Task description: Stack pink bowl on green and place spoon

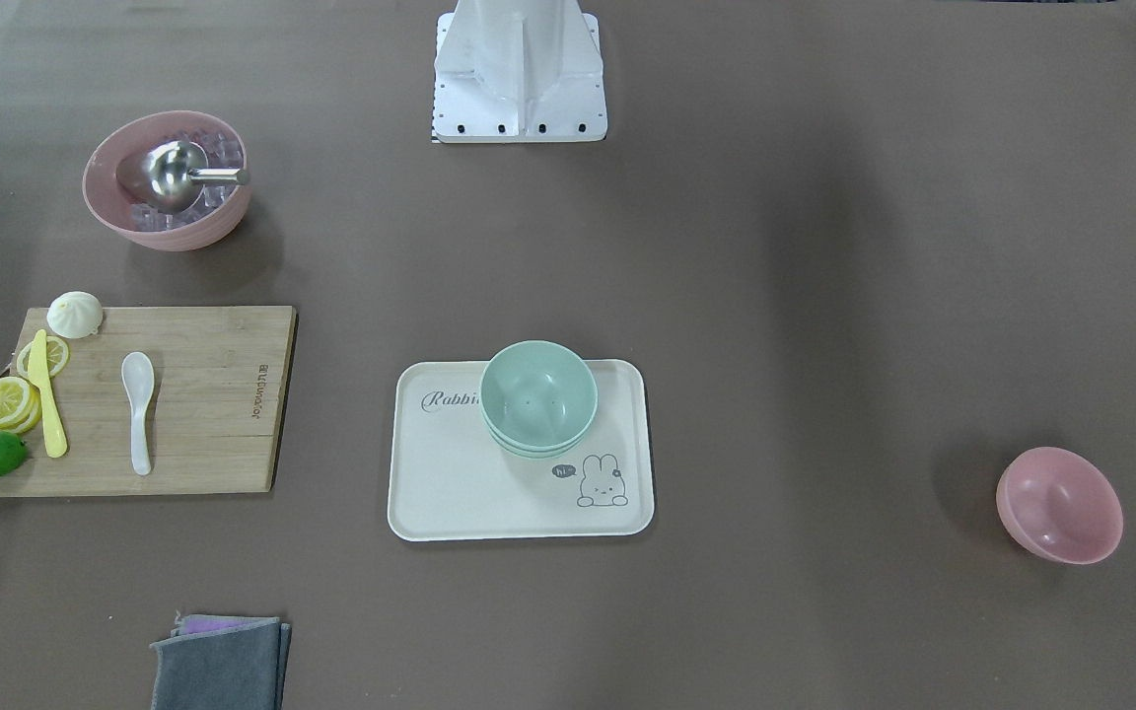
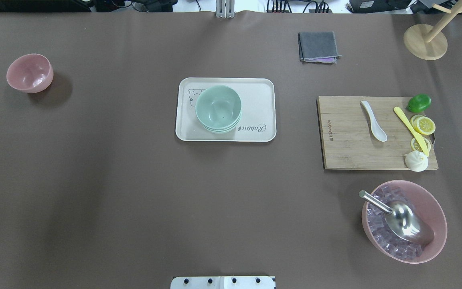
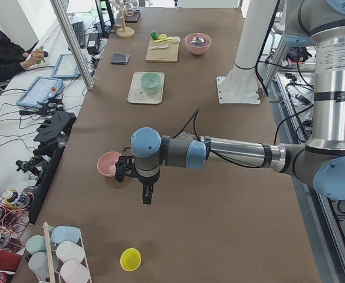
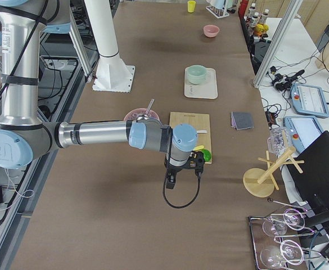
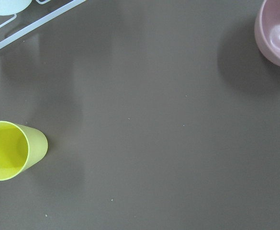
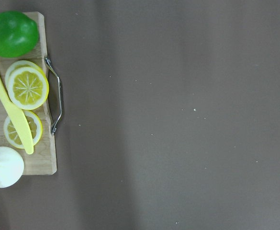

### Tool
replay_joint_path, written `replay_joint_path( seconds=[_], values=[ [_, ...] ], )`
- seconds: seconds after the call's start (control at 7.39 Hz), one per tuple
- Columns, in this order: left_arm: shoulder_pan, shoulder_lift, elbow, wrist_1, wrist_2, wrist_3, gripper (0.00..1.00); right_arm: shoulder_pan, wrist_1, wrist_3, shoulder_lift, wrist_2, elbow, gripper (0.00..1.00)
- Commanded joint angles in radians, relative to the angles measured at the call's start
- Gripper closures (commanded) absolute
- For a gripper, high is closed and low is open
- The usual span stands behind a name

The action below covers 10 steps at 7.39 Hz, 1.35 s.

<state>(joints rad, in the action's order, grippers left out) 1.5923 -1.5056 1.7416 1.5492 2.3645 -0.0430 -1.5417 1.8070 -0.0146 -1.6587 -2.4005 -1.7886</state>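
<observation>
While the pink bowl (image 1: 1059, 505) sits alone on the table (image 1: 824, 296), well apart from the green bowls (image 1: 538, 396) nested on the tray (image 1: 450, 493), the spoon (image 1: 138, 409) lies on the board (image 1: 223, 414). From overhead, the spoon's handle points toward the far edge. At the left end, the left hand (image 3: 147, 197) hangs just beside the pink bowl; whether it is clenched I cannot tell. At the right end, the right hand (image 4: 171, 177) hangs near the board's end, its state equally unclear. On the left wrist camera, the pink bowl sits at the upper right corner.
</observation>
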Motion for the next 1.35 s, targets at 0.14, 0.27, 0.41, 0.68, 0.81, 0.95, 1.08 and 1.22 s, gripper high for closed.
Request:
replay_joint_path(
  seconds=[0.14, 0.27, 0.41, 0.68, 0.81, 0.95, 1.08, 1.22],
  values=[
    [-0.002, 0.001, -0.011, -0.003, 0.002, -0.005, 0.02, 0.0, 0.0, -0.002, 0.017, -0.006, -0.005, 0.0],
    [-0.005, -0.001, -0.014, 0.008, 0.004, -0.005, 0.02, -0.001, 0.0, -0.002, 0.019, -0.011, -0.014, 0.0],
    [-0.014, -0.011, -0.014, 0.006, 0.001, -0.003, 0.02, -0.001, 0.003, -0.002, 0.008, -0.017, -0.059, 0.0],
    [-0.015, -0.019, -0.016, 0.021, -0.001, 0.002, 0.02, -0.001, 0.005, -0.002, 0.01, -0.031, -0.081, 0.0],
    [-0.015, -0.028, -0.005, 0.028, -0.004, -0.006, 0.02, 0.0, 0.009, -0.002, 0.017, -0.031, -0.096, 0.0],
    [-0.015, -0.034, -0.016, 0.026, -0.01, -0.005, 0.02, -0.001, 0.014, -0.002, 0.016, -0.029, -0.103, 0.0],
    [-0.015, -0.034, -0.013, 0.025, -0.01, -0.003, 0.02, -0.001, 0.017, 0.004, 0.007, -0.028, -0.127, 0.0],
    [-0.015, -0.027, -0.004, 0.019, -0.01, -0.008, 0.02, 0.0, 0.017, 0.027, 0.005, -0.026, -0.126, 0.0]
  ],
)
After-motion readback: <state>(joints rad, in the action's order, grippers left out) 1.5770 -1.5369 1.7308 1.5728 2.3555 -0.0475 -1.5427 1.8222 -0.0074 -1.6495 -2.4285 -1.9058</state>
